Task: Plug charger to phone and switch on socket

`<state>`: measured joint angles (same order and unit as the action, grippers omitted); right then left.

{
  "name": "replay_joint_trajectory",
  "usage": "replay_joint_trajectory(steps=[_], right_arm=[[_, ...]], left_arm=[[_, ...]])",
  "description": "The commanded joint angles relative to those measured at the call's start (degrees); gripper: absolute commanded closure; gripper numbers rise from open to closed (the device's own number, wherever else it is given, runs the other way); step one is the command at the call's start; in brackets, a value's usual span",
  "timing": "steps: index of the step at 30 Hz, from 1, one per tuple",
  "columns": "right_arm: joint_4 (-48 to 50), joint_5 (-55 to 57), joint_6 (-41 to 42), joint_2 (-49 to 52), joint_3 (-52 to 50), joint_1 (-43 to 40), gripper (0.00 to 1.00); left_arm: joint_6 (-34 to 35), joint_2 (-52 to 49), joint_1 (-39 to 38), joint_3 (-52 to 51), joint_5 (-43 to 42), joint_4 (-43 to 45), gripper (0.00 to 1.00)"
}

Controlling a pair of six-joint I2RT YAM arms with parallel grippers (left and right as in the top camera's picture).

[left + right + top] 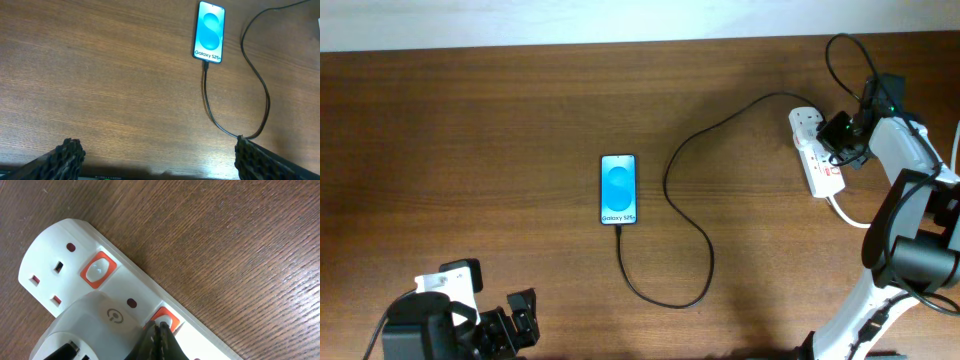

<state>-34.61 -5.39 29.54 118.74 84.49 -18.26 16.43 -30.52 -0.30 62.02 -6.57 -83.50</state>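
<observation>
The phone [618,190] is seen lying flat near the middle of the worktop [470,150], its blue screen lit and facing up. The charger [705,250] is plugged into the phone's lower edge. From there its black cable is looped away below the phone, swung round to the phone's right and carried up to the socket [810,150], which is placed well to the right of the phone.

The right arm is seen rising from the corner far to the phone's lower right, bent at the elbow and turned back toward the phone, so that the right claw [159,330] is brought down over the socket. Its fingers are closed tight together with nothing held, and their tips are set against a red rocker switch [165,317]. That switch sits beside the white adapter [95,325], which is seated in the strip.

The left arm is folded low, well to the phone's lower left. The left claw [157,152] is pointed up the worktop toward the phone and held wide, its two fingers [67,157] spread far apart and empty, clear of the phone and cable.
</observation>
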Motion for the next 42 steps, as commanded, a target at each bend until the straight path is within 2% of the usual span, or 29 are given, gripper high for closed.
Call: replay_joint_trajectory(steps=[1, 14, 19, 21, 26, 34, 37, 38, 40, 41, 42], right_arm=[[-0.5, -4.7, -0.6, 0.9, -0.3, 2.9, 0.96], [-2.4, -7.8, -0.6, 3.7, -0.3, 5.3, 0.96], [-10.4, 1.2, -0.6, 0.0, -0.2, 1.7, 0.96], [-13.7, 5.2, -0.6, -4.8, -0.2, 0.8, 0.96], [-22.5, 5.7, -0.9, -22.2, -0.2, 0.2, 0.96], [-45.6, 5.7, -3.8, -61.3, -0.2, 0.2, 0.96], [-51.0, 5.7, -3.8, -74.2, -0.2, 0.2, 0.95], [-52.8, 5.7, -3.8, -78.2, -0.2, 0.2, 0.88], [-56.2, 5.7, -3.8, -85.0, -0.2, 0.2, 0.62], [-58.4, 5.7, -3.8, -88.9, -0.3, 0.2, 0.39], [-59.6, 5.7, -3.8, -91.4, -0.3, 0.2, 0.26]], left_arm=[[-0.7, 0.2, -0.1, 0.0, 0.6, 0.0, 0.01], [-0.7, 0.2, -0.1, 0.0, 0.6, 0.0, 0.01], [-0.7, 0.2, -0.1, 0.0, 0.6, 0.0, 0.0], [-0.7, 0.2, -0.1, 0.0, 0.6, 0.0, 0.01], [-0.7, 0.2, -0.1, 0.0, 0.6, 0.0, 0.01], [-0.7, 0.2, -0.1, 0.0, 0.6, 0.0, 0.01], [-0.7, 0.2, -0.1, 0.0, 0.6, 0.0, 0.01], [-0.7, 0.2, -0.1, 0.0, 0.6, 0.0, 0.01], [-0.7, 0.2, -0.1, 0.0, 0.6, 0.0, 0.01], [-0.7, 0.2, -0.1, 0.0, 0.6, 0.0, 0.01], [-0.7, 0.2, -0.1, 0.0, 0.6, 0.0, 0.01]])
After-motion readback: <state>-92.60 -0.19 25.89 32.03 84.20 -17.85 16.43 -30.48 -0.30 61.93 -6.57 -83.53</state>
